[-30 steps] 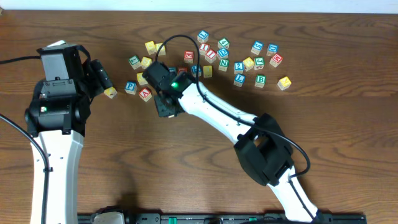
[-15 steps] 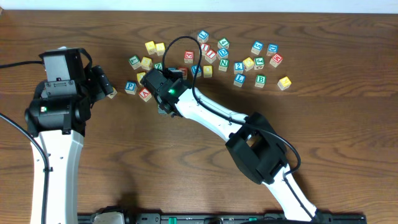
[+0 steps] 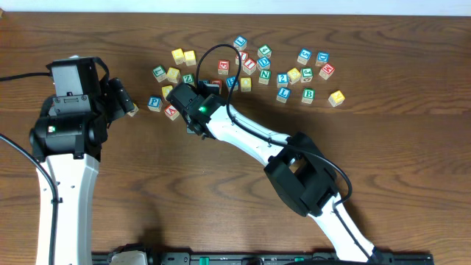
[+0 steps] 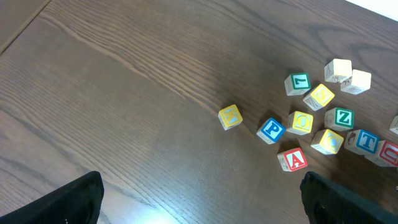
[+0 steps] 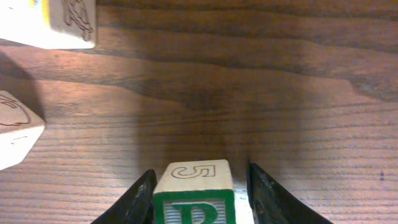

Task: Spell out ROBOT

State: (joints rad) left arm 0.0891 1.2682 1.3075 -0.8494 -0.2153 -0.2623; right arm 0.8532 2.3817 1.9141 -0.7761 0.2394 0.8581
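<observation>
Dark wood bench (image 3: 221,213), with a pale strip along its far edge. The letter blocks (image 3: 254,66) lie in a loose scatter at far centre, with no row and no ordered letters anywhere. My read is that none of the five letters is placed; ROBOT has got no further than its first block, if that.

The right pincer (image 5: 200,198) is at the left end of the scatter, fingers flanking a green-faced block (image 5: 194,177). One finger looks flush against it. The other shows a dark sliver of gap, so it's just bracketing, though I can't tell whether the pincer is opening or closing. The letter on the green face is cut off by the frame: R, B or P, can't say. If it's R, that's letter one.

The left pincer (image 4: 202,202) has its fingers wide apart with nothing between them, over bare bench short of the scatter's left end.

View differences:
- Overhead gives the full layout and both arms, but the right wrist body hides the pincer tips and the block there.
- Right wrist is the only view showing that block between the fingers, plus a pale block (image 5: 50,22) just beyond, off to one side.
- Left wrist makes nearby faces legible: blue P (image 4: 272,129), red A (image 4: 293,160), green Z (image 4: 341,118), and a lone yellow block (image 4: 231,116) set apart. In overhead the P and A are small but readable; the Z and the yellow block's letter I can't make out there.

Left to do, judged: all of R, O, B, O, T, which needs two O's found.
</observation>
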